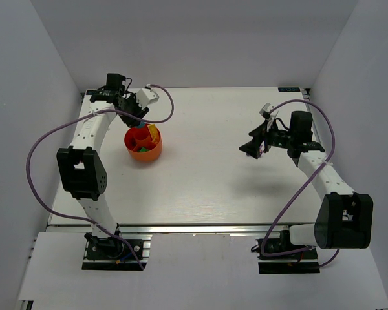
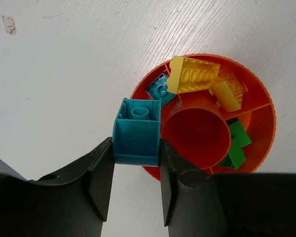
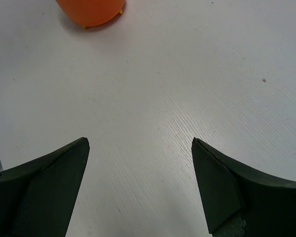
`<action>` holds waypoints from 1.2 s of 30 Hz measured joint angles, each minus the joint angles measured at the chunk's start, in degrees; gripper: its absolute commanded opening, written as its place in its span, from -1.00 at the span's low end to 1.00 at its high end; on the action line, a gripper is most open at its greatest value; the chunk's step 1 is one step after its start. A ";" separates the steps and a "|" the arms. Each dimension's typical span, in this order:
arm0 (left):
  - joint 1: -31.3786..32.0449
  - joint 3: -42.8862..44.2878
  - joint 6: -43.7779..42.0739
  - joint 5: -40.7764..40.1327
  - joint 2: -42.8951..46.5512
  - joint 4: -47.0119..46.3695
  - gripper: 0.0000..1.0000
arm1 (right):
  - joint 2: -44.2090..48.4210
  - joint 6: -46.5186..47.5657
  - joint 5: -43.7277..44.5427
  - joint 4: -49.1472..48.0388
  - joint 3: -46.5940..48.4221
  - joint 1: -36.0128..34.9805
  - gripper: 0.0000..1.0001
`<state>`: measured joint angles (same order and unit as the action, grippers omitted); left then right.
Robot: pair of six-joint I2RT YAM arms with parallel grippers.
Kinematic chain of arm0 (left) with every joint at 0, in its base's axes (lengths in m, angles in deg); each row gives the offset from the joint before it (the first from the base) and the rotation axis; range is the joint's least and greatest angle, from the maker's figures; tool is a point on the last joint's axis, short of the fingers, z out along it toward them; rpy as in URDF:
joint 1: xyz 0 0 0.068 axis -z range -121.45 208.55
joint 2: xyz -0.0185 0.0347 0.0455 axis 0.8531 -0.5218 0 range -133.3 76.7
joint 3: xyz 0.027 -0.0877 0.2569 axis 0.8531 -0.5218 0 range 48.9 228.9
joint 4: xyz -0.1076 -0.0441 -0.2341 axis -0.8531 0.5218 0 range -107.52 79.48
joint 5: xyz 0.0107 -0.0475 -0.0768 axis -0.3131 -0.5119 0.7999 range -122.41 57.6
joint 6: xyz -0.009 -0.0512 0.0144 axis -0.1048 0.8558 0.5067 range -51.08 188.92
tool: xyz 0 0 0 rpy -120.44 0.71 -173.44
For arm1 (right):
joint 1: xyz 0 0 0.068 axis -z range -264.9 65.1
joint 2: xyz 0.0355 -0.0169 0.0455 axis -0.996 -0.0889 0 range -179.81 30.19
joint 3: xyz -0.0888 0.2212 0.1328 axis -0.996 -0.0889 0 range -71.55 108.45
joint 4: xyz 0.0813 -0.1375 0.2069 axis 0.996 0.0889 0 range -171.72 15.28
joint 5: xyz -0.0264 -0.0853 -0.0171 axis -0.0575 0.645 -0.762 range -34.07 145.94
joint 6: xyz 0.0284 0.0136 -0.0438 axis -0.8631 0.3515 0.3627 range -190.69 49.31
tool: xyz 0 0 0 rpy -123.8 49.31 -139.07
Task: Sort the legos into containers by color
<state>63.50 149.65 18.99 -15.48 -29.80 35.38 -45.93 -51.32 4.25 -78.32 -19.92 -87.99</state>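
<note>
The round orange-red bowl [image 1: 144, 145] stands on the table's left half, and in the left wrist view [image 2: 259, 94] its compartments show round a raised centre ring. My left gripper [image 2: 136, 145] is shut on a cyan brick [image 2: 136, 133] and holds it above the bowl's rim. The bowl holds a smaller cyan brick [image 2: 161, 89], yellow bricks [image 2: 193, 75] and green bricks [image 2: 238, 142], each colour in its own compartment. My right gripper [image 3: 140, 143] is open and empty above the table on the right [image 1: 253, 147]. The bowl's outside [image 3: 90, 11] shows far off in the right wrist view.
The white table [image 1: 207, 181] is walled on three sides by grey-white panels. Purple cables loop from both arms. A small scuff mark [image 2: 9, 23] lies on the table left of the bowl.
</note>
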 measured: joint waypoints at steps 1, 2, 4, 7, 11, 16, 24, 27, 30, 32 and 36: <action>0.00 -0.39 0.02 -0.17 0.00 -0.26 -1.00 | 0.00 -0.02 0.00 -0.09 0.00 0.02 0.79; 0.00 -0.87 0.00 -0.33 0.00 -0.57 -1.00 | 0.00 -0.04 -0.02 -0.17 0.00 0.04 0.79; -0.02 -1.42 0.02 -0.57 0.00 -0.70 -1.00 | 0.00 -0.09 -0.13 -0.24 0.00 0.11 0.79; -0.13 -2.03 0.04 -1.05 0.00 -0.85 -1.00 | 0.00 -0.11 -0.17 -0.28 0.00 0.13 0.79; -0.13 -2.29 0.00 -1.11 0.00 -1.03 -1.00 | 0.00 -0.15 -0.20 -0.39 0.00 0.15 0.79; -0.13 -2.93 0.04 -1.11 0.00 -1.60 -0.63 | 0.00 -0.13 -0.55 -0.48 -0.02 0.28 0.79; -0.13 -4.07 0.76 -1.77 0.00 -2.36 0.26 | 0.00 -0.13 -0.83 -0.55 -0.02 0.50 0.79; -0.13 -4.07 1.60 -2.80 0.00 -2.60 0.49 | 0.00 -0.13 -0.85 -0.55 -0.02 0.52 0.79; -0.13 -4.07 2.54 -3.26 0.02 -3.39 0.56 | 0.00 -0.13 -0.85 -0.55 -0.02 0.52 0.79; -0.13 -4.07 3.17 -3.65 0.11 -4.07 0.56 | 0.00 -0.13 -0.90 -0.55 -0.02 0.59 0.79; -0.13 -4.07 6.29 -4.50 1.14 -6.08 0.44 | 0.00 0.55 -0.70 -0.44 -0.02 0.81 0.79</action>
<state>63.37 145.58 25.29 -19.98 -28.66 29.30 -45.93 -50.77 3.55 -78.76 -19.94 -87.19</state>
